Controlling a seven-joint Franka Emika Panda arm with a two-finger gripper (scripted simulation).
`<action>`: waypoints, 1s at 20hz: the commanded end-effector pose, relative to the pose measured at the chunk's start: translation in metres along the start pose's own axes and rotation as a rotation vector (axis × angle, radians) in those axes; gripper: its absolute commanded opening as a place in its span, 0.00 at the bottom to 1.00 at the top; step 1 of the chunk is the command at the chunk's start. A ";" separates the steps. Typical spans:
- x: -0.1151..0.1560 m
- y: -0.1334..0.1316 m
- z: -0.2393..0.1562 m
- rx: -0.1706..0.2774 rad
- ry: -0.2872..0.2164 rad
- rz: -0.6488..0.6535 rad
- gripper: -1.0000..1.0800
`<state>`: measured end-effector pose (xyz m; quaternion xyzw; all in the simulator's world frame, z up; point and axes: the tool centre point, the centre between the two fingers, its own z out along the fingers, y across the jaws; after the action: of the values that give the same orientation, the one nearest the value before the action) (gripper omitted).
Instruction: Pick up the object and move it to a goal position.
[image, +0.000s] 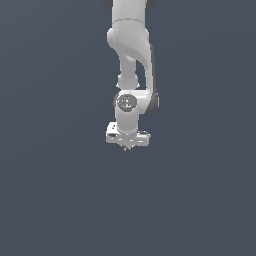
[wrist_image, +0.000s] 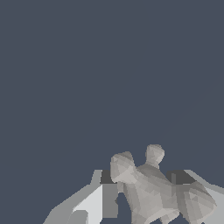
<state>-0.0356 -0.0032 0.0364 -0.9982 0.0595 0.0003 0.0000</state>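
The object (image: 127, 146) is a tiny pale grey jack-shaped piece with short prongs, poking out just below the white hand in the exterior view. In the wrist view it (wrist_image: 151, 192) fills the space between the two fingers, with prongs sticking out past them. My gripper (image: 128, 143) hangs from the white arm in the middle of the exterior view and is shut on the object. In the wrist view the gripper (wrist_image: 157, 199) shows one pale finger (wrist_image: 107, 201) on one side of the piece and the other finger (wrist_image: 215, 204) at the picture's edge. No goal marker shows.
A plain dark blue-grey background (image: 50, 200) surrounds the arm in both views. The white arm (image: 131, 60) comes down from the upper middle of the exterior view. Nothing else shows.
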 end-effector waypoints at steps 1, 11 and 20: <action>0.009 0.005 -0.010 0.000 0.001 0.000 0.00; 0.062 0.030 -0.066 0.000 0.001 0.000 0.00; 0.098 0.046 -0.100 0.000 0.001 0.000 0.00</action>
<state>0.0518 -0.0583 0.1322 -0.9982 0.0601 -0.0006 -0.0001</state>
